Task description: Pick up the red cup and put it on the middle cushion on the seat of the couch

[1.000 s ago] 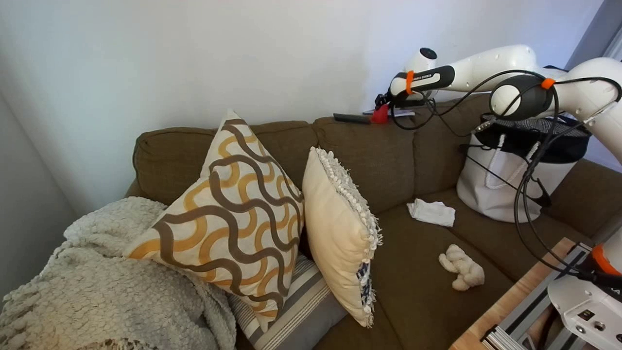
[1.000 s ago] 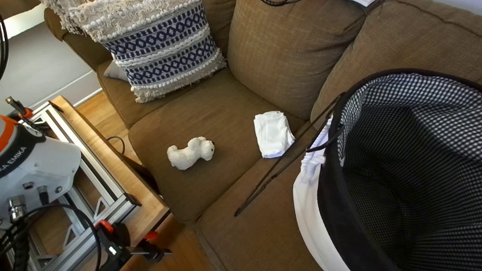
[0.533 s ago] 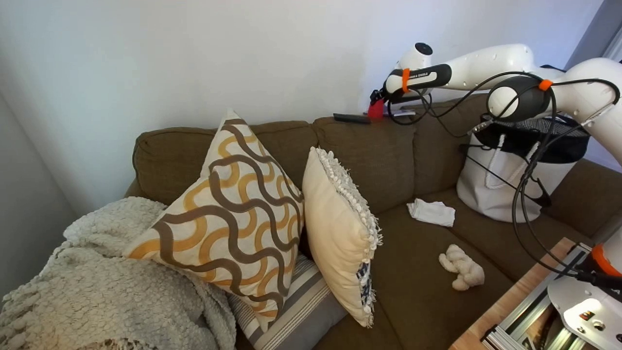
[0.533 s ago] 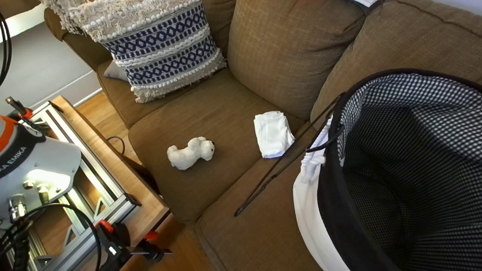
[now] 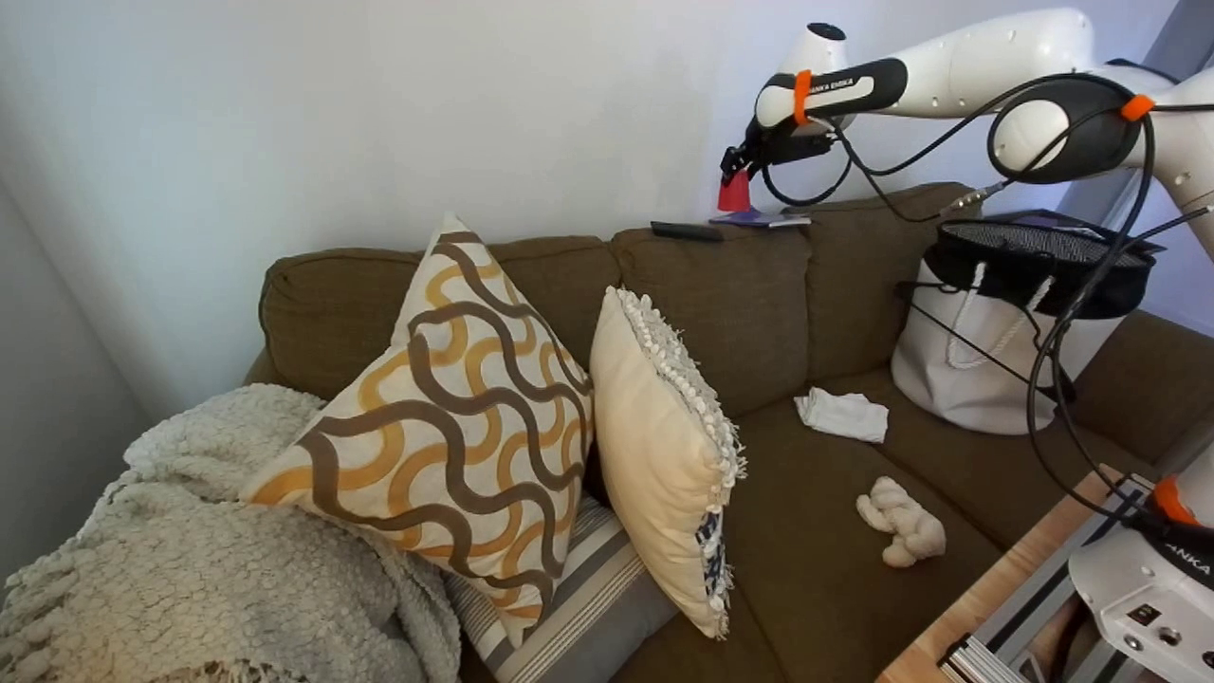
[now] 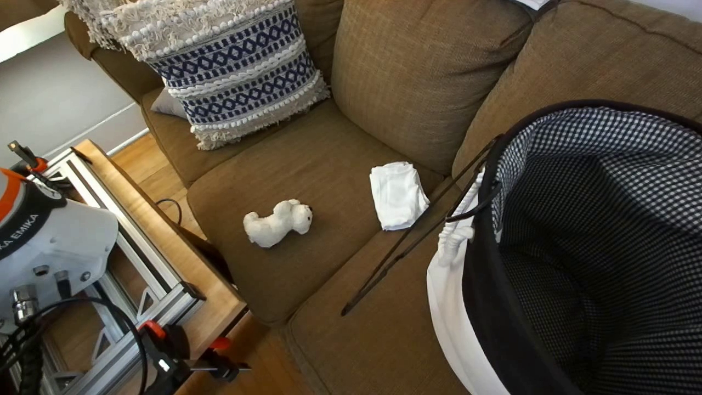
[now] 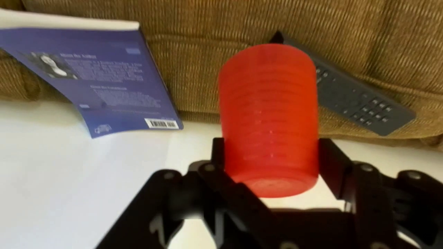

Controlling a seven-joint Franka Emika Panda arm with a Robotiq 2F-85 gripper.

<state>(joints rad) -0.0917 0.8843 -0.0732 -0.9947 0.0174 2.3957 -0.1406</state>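
1. Gripper (image 7: 271, 155), black, two-fingered: clamped on red tapered ribbed cup (image 7: 270, 114), pressing it from both sides.
2. Cup is held over the back of the brown woven-fabric couch (image 5: 730, 313), wider end down, looks clear of the top edge in an exterior view.
3. Wrist view: purple-blue paperback book (image 7: 114, 79) on one side of cup, dark grey remote with buttons (image 7: 360, 100) on the other, partly hidden by cup. Both lie on the couch back.
4. Brown middle seat cushion (image 6: 323, 164): well below cup. Carries white plush toy (image 6: 277, 222) and folded white cloth (image 6: 398, 195), cloth near the seam.
5. Cream fringed pillow with navy diamond bands (image 6: 236, 77) flanks that cushion; black-and-white fabric basket (image 5: 996, 398) stands on the seat past the cloth.
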